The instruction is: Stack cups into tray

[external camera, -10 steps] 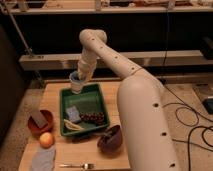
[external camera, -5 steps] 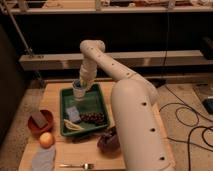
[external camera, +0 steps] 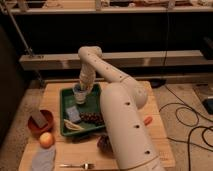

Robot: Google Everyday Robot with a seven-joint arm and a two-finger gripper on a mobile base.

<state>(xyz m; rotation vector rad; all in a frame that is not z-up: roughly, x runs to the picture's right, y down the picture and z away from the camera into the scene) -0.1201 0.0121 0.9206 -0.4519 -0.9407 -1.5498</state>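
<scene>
A pale white cup (external camera: 79,93) with a bluish inside sits upright in the far part of the green tray (external camera: 66,131). My gripper (external camera: 84,86) is at the end of the white arm, directly above the cup and touching its rim. No other cup is in view. The tray also holds a bunch of dark grapes (external camera: 92,118), a blue sponge (external camera: 73,112) and a pale banana-like piece (external camera: 73,126).
An orange-brown bowl (external camera: 41,122) with a grey item stands left of the tray. An orange fruit (external camera: 46,139), a grey cloth (external camera: 43,158) and a fork (external camera: 76,165) lie at the front left. A dark bowl (external camera: 105,144) is partly hidden behind my arm. The wooden table (external camera: 155,145) stands before a bench.
My gripper has moved the cup down from above the tray's far edge into the tray. The arm has swung lower.
</scene>
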